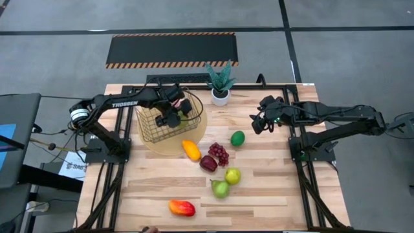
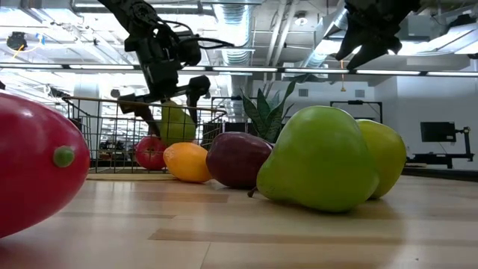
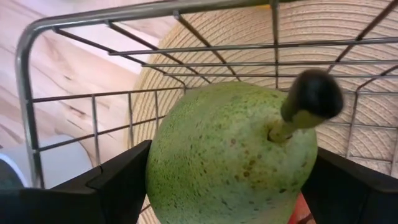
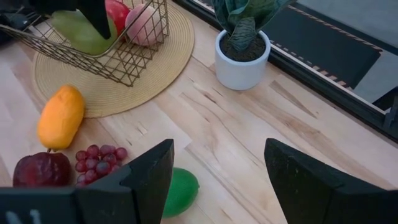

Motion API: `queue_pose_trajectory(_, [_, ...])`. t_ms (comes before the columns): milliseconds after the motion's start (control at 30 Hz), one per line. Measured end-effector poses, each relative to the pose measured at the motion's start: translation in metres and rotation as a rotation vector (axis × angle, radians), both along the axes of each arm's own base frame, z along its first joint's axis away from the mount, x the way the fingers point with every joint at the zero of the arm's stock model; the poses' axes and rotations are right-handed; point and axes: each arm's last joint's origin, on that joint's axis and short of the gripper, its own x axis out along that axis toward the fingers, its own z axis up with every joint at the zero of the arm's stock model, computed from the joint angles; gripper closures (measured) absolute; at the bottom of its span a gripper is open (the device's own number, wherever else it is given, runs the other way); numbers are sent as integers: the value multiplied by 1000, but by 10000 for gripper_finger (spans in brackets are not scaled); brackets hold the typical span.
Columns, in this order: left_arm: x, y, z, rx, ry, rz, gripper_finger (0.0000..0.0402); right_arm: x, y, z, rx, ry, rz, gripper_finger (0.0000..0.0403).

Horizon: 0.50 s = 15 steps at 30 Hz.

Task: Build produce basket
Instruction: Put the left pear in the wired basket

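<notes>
Left wrist view: left gripper (image 3: 230, 186) pinches a pear (image 3: 231, 155) over, seemingly inside, the basket (image 3: 81, 106).

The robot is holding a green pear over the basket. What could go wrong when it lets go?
The left gripper holds the green pear by its round sides, so it might slip early. The basket already has a red apple and a pink peach inside, so the pear could land on them and bounce or roll. The right gripper hangs open above the green lime and might bump it if it drops low.
</notes>
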Motion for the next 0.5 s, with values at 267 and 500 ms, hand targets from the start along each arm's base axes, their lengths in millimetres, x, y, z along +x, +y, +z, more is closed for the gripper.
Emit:
queue_pose_trajectory(267, [4,-3,-5,-26,1,-20,70,-1,-6,0,0,0,-30,129])
queue_pose_trajectory(500, [11,2,-18,10,38,-5,70,-1,-5,0,0,0,-29,129])
